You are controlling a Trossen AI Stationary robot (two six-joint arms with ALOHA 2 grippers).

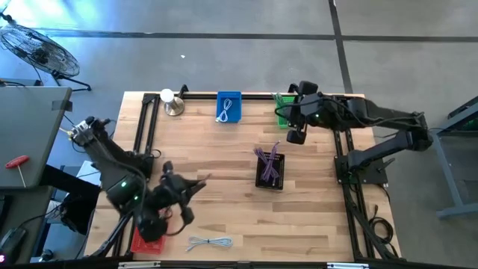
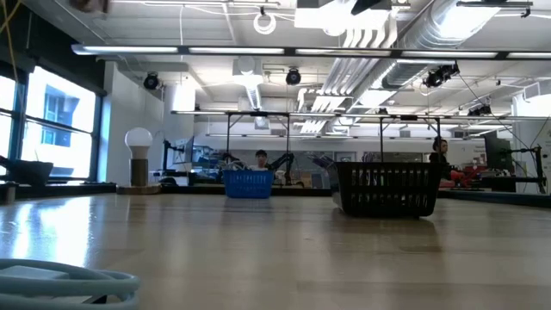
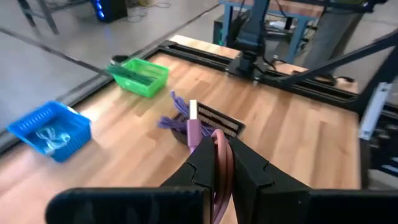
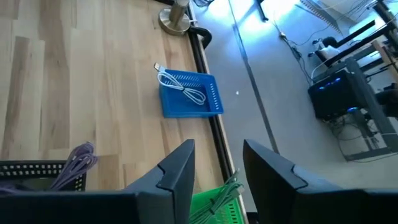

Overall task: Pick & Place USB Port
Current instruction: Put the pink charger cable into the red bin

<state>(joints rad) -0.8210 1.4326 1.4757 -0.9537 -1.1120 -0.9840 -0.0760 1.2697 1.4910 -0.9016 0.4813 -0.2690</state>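
My left gripper (image 3: 217, 148) (image 1: 196, 184) hovers over the table's near left part, shut on a pink USB cable (image 3: 219, 163). Its metal plug (image 3: 193, 116) sticks out past the fingertips. A red basket (image 1: 148, 242) sits at the near left edge beneath that arm. My right gripper (image 4: 217, 155) (image 1: 296, 137) hangs open and empty above the far right part, near the green basket (image 1: 283, 109). A black basket (image 1: 270, 169) with purple cables stands mid-table. A blue basket (image 1: 228, 107) at the far edge holds a white cable. My left gripper pinches the pink cable just behind its plug (image 3: 198, 138) between the two fingers. The plug juts forward past the fingertips, pointing toward the black basket. The rest of the cable (image 3: 221, 182) loops back between the fingers, lifted clear of the table.
A coiled white cable (image 1: 210, 242) (image 2: 60, 280) lies on the wood near the front edge. A small lamp (image 1: 172, 104) stands at the far left corner. Black frame rails (image 1: 146, 127) run along the table's left, far and right sides. Bare wood lies between the baskets.
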